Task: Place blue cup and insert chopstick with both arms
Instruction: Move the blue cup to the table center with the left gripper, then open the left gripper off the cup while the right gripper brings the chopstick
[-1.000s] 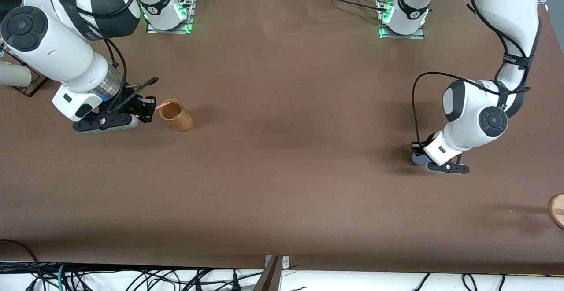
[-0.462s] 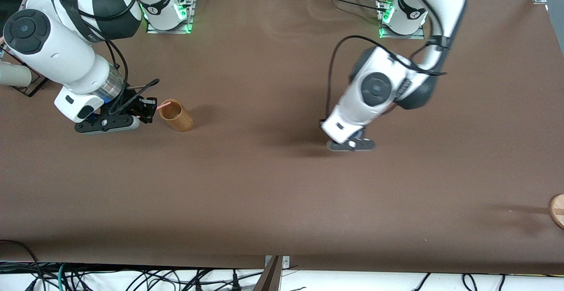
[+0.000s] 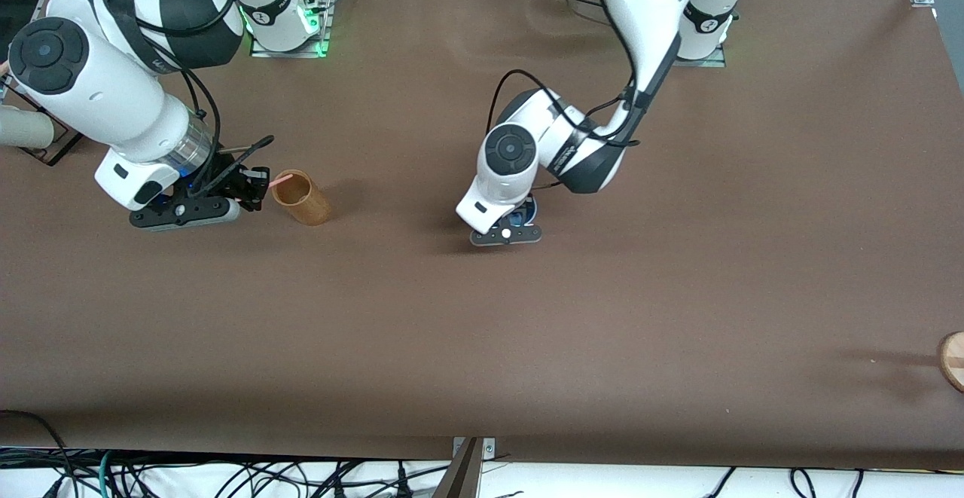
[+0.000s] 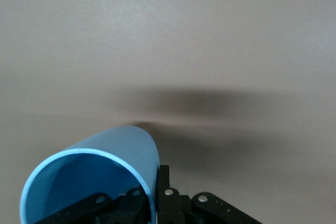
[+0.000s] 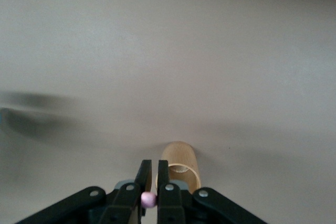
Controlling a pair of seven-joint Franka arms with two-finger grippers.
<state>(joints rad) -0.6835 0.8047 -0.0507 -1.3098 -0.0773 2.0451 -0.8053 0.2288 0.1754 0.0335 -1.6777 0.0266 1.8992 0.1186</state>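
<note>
Left end effector (image 3: 520, 221) over mid-desk, clamped on blue cup (image 4: 100, 174) wall: one finger inside, one outside, cup off desk (image 3: 482, 347). Cup's blue inside peeks out under wrist in front view. Right end effector (image 3: 252, 185) at right arm's end of desk, pinched tight on chopstick (image 3: 280, 179). Pink tip pokes out between fingers, over rim of brown holder (image 3: 301, 197) just beside it. Holder upright on desk. Wooden disc (image 3: 953, 360) at desk edge, left arm's end, well apart from all else.

white jointed arms (image 3: 113, 106), blk cabling, blk jaws, green base leds
</note>
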